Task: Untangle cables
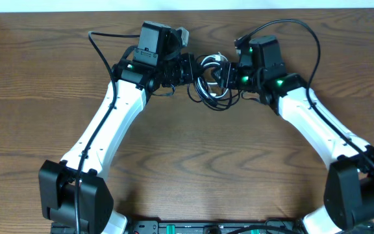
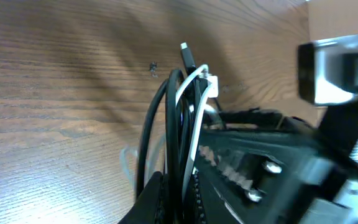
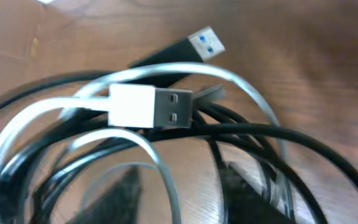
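The cables [image 1: 210, 81] lie in a tangled bundle of black and white cords at the table's far middle, between my two grippers. My left gripper [image 1: 186, 70] is shut on several black and white strands; in the left wrist view its jaws [image 2: 182, 196] pinch them, and the cords rise to a black plug end [image 2: 185, 55] and a small white piece [image 2: 211, 84]. My right gripper [image 1: 229, 75] is at the bundle's right side. In the right wrist view its fingers [image 3: 179, 190] are apart, with a white cord looping between them. A white USB plug [image 3: 151, 106] and a black USB plug [image 3: 204, 42] lie ahead.
The brown wooden table [image 1: 193, 169] extends toward the near edge. The right arm's black gripper body [image 2: 260, 155] fills the right of the left wrist view, close against the bundle. Thick black arm wires [image 1: 310, 39] arc above the right arm.
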### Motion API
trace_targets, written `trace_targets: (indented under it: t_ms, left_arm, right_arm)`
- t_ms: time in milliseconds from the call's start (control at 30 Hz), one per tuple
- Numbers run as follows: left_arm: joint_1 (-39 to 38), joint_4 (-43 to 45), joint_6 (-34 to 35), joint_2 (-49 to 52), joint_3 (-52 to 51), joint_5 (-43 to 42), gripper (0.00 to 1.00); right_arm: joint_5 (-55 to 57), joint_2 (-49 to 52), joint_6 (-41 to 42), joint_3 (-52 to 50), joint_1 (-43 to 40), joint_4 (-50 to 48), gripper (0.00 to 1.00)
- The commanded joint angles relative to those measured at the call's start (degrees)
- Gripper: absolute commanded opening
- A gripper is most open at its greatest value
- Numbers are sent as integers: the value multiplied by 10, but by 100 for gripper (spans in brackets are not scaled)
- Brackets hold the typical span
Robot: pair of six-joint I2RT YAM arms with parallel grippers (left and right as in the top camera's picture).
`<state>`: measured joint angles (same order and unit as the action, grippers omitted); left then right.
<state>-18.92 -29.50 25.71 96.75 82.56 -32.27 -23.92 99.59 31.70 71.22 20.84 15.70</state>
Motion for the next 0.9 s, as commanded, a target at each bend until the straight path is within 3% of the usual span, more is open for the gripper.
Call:
trace_targets:
  t_ms: [0,33,500,767,867]
  left_arm:
    - [0,4,-40,-7,9,-10,7]
    - [0,2,-54,-7,9,7,7]
    - [70,9,-56,-7,9,38,7]
    - [76,17,-81,-7,9,45,7]
    - [86,17,-81,-7,9,44,7]
  right_arm:
    - [12,9,17,9,-3,18,13]
    - [38,6,15,9,-10,33,1]
    - [187,-2,-57,9,-111,189,1]
    - [337,-2,-63,9,-164,276,1]
    - [342,-2,-58,9,-195,281,1]
